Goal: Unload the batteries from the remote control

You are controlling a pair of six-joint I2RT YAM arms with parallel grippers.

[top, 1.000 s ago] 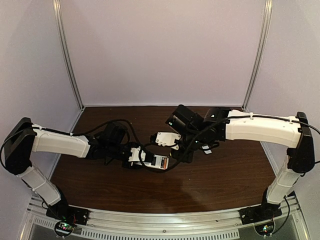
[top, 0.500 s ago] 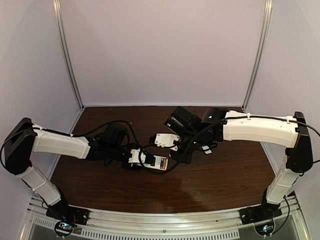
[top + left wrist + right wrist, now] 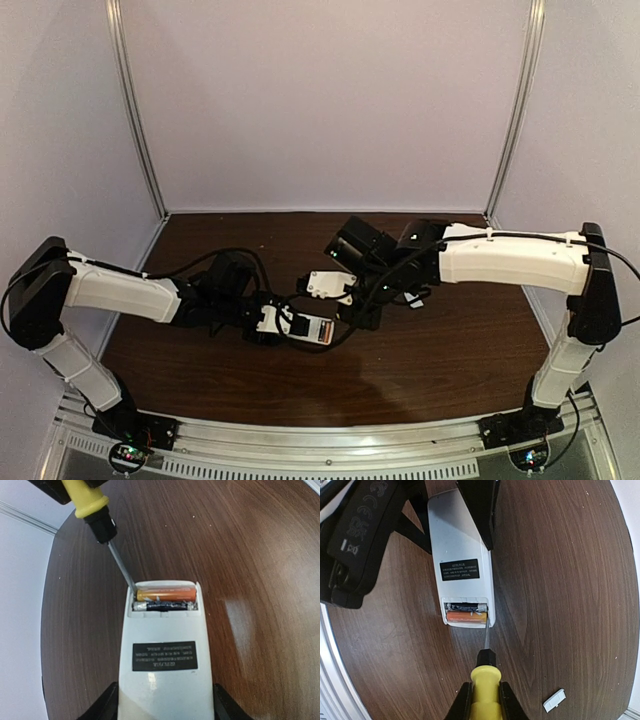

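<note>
Pinching the yellow screwdriver (image 3: 481, 677) with the right gripper (image 3: 482, 702), resting its tip at one end of the orange battery (image 3: 165, 592) in the open bay of the remote (image 3: 165, 650). Clamping the remote's sides with the left gripper (image 3: 165, 707), label side up, dark battery (image 3: 161, 607) lying just beside the orange one. Leaving the small white cover (image 3: 554, 700) well apart from the remote.

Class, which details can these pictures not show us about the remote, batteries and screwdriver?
- Left wrist: screwdriver tip, hidden beside the orange battery.
- Both wrists: dark battery, partly hidden by the orange one.
- Its front: faces away everywhere.
- Top view: both cells too small, blurred.
</note>
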